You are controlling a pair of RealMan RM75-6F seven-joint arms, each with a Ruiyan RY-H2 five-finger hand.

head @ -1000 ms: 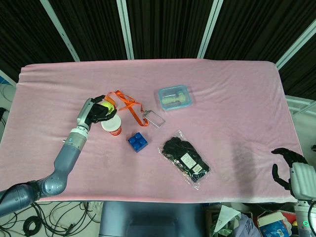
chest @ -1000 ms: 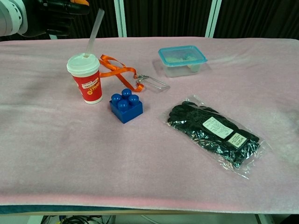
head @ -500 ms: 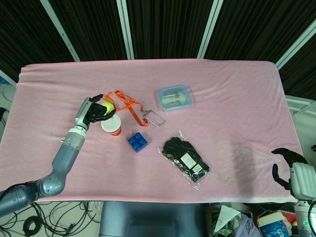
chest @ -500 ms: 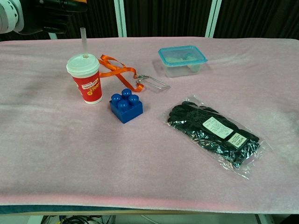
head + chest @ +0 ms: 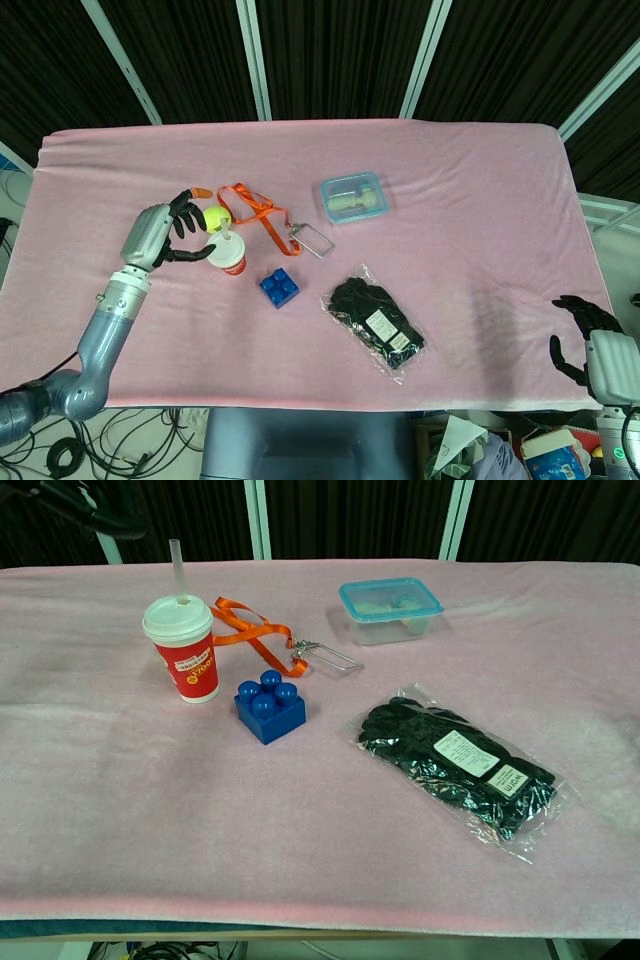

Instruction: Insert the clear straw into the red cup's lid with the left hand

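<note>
The red cup [image 5: 188, 665] with a white lid [image 5: 178, 618] stands at the table's left. The clear straw [image 5: 176, 570] rises upright out of the lid's middle. From above, the cup [image 5: 230, 259] and the straw [image 5: 223, 236] show just right of my left hand [image 5: 155, 236]. That hand hovers with fingers spread and holds nothing; its fingertips are a short way from the lid. In the chest view only its dark fingers [image 5: 85, 505] show, at the top left corner. My right hand [image 5: 583, 338] hangs off the table's front right edge, fingers apart and empty.
A yellow-green ball [image 5: 217, 216] lies just behind the cup. An orange lanyard [image 5: 250, 632] with a badge holder [image 5: 330, 657], a blue brick [image 5: 269, 706], a lidded clear box [image 5: 390, 608] and bagged black gloves [image 5: 460, 765] lie to the right of the cup.
The straw went from tilted to upright and sank deeper into the lid. My left hand let go of it, opened and drew back to the left.
</note>
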